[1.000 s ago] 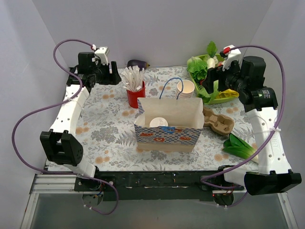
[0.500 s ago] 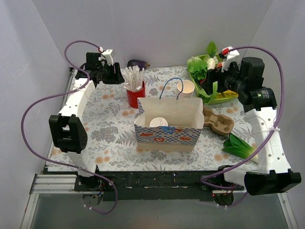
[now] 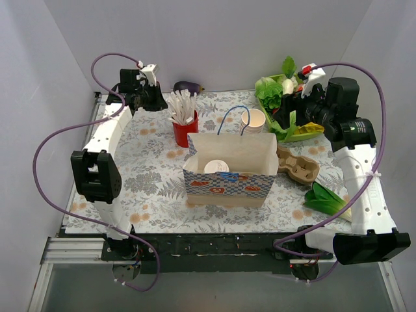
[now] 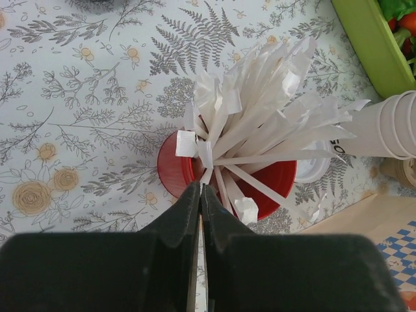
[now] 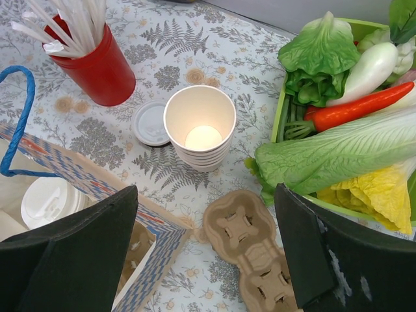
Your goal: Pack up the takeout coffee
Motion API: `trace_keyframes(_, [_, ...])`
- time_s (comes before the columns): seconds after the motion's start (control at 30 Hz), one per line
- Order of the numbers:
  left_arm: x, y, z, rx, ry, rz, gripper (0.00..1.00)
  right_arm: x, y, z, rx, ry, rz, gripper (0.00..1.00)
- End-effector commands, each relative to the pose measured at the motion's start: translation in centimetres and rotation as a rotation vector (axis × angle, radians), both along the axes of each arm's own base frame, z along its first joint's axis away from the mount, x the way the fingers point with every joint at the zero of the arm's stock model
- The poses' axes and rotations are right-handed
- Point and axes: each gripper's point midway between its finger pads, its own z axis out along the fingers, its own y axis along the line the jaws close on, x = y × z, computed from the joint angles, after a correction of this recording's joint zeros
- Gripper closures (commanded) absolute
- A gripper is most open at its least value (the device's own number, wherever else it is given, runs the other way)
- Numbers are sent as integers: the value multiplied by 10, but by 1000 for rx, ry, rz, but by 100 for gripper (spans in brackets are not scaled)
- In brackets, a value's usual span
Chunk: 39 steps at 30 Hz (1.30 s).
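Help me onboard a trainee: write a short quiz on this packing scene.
1. True or false: the lidded coffee cup already stands inside the bag.
2. The left tool is: A) wide open, B) shut, C) out of view.
3. What lies flat on the table between the red cup and the stack of cups?

Key: 1 true. 2 B. 3 a loose white lid.

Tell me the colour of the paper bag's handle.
Blue; the handle shows best in the right wrist view.
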Motion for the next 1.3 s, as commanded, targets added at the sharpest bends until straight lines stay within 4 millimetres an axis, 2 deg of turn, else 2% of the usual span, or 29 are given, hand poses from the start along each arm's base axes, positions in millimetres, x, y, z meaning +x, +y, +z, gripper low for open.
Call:
trace_keyframes(0.0, [-8,1,51,-9,-127,-22,100,3,3,4,16,-20,15,7])
trace_keyframes(0.03, [-12,2,52,-5,-131,-23,100,3,3,4,15,-19,15,7])
trace_keyframes(0.07, [-20,3,69,-3,-168,-21,100,3,4,3,18,-16,17,7])
trace_keyframes(0.13, [-31,5,76,4,-184,-23,100,4,4,3,21,-14,21,8])
trace_keyframes(0.17, [-41,6,90,4,-215,-26,100,3,5,3,22,-14,25,7])
trace_keyframes(0.23, [-53,8,101,10,-235,-29,100,4,6,3,23,-13,30,8])
trace_keyframes(0.27, [-63,10,118,12,-276,-24,100,4,7,4,25,-12,32,8])
trace_keyframes(0.33, [-74,12,133,21,-312,-28,100,5,7,4,24,-12,33,8])
trace_keyframes(0.47, [-104,15,184,33,-425,-45,100,4,8,4,21,-13,43,8])
trace_keyframes(0.5, [-114,16,198,32,-455,-50,100,4,7,6,19,-17,42,8])
trace_keyframes(0.57, [-129,17,210,41,-463,-63,100,5,6,6,9,-20,37,8])
trace_keyframes(0.6, [-139,17,230,42,-507,-66,100,5,4,6,2,-25,34,8])
trace_keyframes(0.7, [-171,20,260,53,-584,-89,100,7,1,3,-11,-26,19,8])
trace_keyframes(0.73, [-189,16,270,43,-612,-124,100,7,2,2,-12,-22,23,8])
trace_keyframes(0.77, [-198,13,275,39,-627,-147,100,7,2,2,-11,-20,22,8])
trace_keyframes(0.87, [-241,-5,288,-25,-640,-295,100,8,2,-1,-14,-9,25,8])
trace_keyframes(0.93, [-260,-13,283,-68,-602,-356,100,9,2,-4,-17,-3,28,8])
trace_keyframes(0.97, [-276,-20,283,-98,-597,-414,100,10,2,-5,-19,0,24,8])
trace_keyframes(1.1, [-295,-30,265,-158,-536,-495,100,10,3,-7,-17,7,33,8])
trace_keyframes(1.27, [-290,-40,244,-229,-446,-552,100,9,3,-7,-18,4,35,8])
